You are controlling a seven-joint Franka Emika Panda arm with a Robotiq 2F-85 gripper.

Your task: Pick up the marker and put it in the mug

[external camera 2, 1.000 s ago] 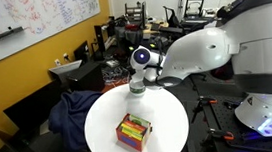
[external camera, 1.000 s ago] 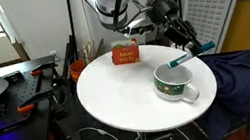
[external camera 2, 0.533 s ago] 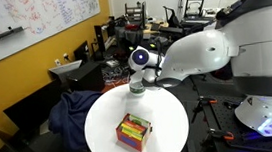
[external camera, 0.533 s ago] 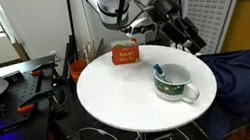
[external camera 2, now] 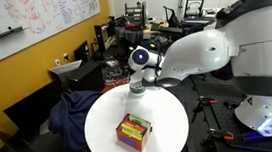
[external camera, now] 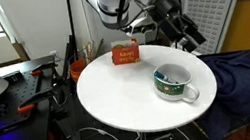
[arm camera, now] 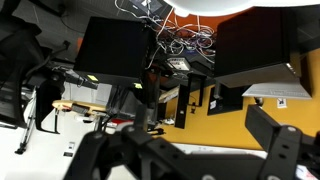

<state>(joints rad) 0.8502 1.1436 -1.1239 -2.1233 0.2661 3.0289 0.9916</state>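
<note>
- Standing at the far edge of the round white table [external camera: 119, 96], a small orange-red box [external camera: 124, 53] was upright and well apart from the other items.
- In an exterior view the same box [external camera 2: 133, 132] sat near the middle of the table [external camera 2: 107, 139], with coloured stripes on its side.
- The mug [external camera: 174, 82] stood upright near the right edge of the table, with its handle turned towards the near-right edge.
- The marker [external camera: 167, 74] lay inside the mug and showed only as a dark streak against the white inner wall. Its exact lie was too small to read.
- The gripper [external camera: 194, 41] hung above the far-right edge of the table, higher than the mug and clear of its rim.
- In the wrist view the gripper [arm camera: 185, 145] had its fingers [arm camera: 275, 145] spread wide, with nothing held between them.
- A dark blue cloth [external camera: 237, 74] lay beside the right edge of the table.
</note>
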